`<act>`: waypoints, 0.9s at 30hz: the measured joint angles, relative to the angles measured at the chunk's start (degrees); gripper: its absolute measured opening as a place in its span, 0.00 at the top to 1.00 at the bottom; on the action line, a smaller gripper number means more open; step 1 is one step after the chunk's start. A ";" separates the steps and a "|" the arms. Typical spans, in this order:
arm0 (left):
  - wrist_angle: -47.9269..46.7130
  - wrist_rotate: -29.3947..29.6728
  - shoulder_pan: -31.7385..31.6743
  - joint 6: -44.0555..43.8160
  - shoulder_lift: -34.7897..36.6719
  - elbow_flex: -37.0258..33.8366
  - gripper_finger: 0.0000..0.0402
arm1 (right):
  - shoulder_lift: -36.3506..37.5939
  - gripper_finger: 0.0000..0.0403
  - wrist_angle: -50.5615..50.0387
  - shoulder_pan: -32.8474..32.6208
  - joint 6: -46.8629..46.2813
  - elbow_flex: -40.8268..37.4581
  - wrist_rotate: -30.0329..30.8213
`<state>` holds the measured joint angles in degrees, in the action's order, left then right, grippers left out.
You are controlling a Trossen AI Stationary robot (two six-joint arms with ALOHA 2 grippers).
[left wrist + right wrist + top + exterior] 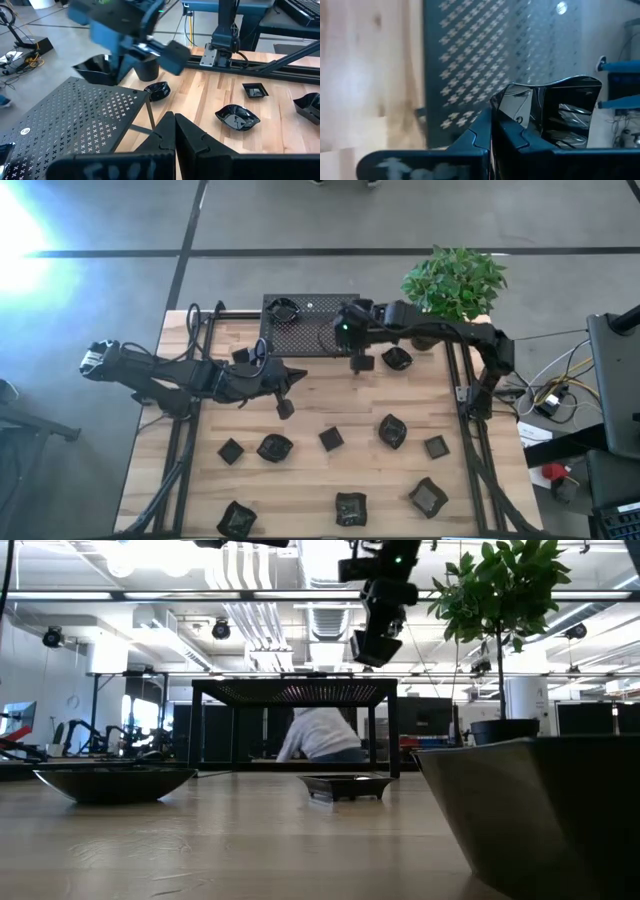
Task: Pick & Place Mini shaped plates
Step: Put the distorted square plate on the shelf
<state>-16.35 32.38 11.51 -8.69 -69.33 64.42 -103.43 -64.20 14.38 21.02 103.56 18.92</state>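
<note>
Right gripper [360, 363], fingers clenched on one glossy near-black square mini plate [555, 112], hangs at the near edge of the black perforated metal rack [310, 325], presumably for placing there. Left gripper [285, 407], fingers pressed together with nothing between them, waits further out from the rack's near edge. Remaining loose dark dishes [390, 430] lie well clear of the rack on the wooden table [320, 470]. A round sticker on the rack [25, 131] is illegible, and no other writing can be read.

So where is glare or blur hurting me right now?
High view: strong glare washes out the floor at the upper left. Left wrist view: the right hand smears with motion blur. Right wrist view: the held mini plate mirrors reflections; the rack looks soft.
</note>
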 joint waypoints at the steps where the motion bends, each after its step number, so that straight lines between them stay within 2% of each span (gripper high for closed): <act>1: -0.01 0.00 0.00 0.00 0.00 0.00 1.00 | -0.78 0.98 0.06 0.61 1.07 1.08 -0.04; 8: -0.22 0.00 0.00 0.00 -0.01 0.00 1.00 | -8.21 0.98 -0.13 4.79 4.60 8.93 -6.38; 18: -1.38 0.01 0.00 -0.02 -0.01 -0.02 1.00 | -15.66 0.98 -3.46 8.05 5.32 17.66 -6.42; 27: -1.71 0.00 -0.04 -0.02 -0.01 -0.02 1.00 | -18.09 0.98 -3.13 9.00 7.55 19.20 -6.38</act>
<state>-18.06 32.38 11.46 -8.71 -69.34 64.40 -121.52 -67.33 23.38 28.57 122.75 12.54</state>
